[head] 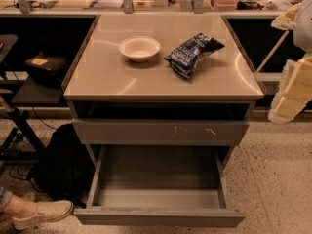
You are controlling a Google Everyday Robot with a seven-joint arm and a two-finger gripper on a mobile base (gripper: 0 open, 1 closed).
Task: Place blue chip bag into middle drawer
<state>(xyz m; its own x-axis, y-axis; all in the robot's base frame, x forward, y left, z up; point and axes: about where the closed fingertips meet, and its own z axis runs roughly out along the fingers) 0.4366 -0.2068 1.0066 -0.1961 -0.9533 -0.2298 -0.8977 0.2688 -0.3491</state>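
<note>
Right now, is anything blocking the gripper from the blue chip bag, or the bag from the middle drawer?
Nothing visible. The gripper hangs at the right edge; the blue chip bag lies on the countertop beside the bowl, and the middle drawer is pulled out below.

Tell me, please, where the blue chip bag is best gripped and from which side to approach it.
Grip the chip bag across its puffy middle, coming from above. It lies flat on the tabletop right of the bowl, slanting from near-left to far-right, so the grip should probably span its narrow width. The gripper is off the table's right edge, apart from the bag.
</note>
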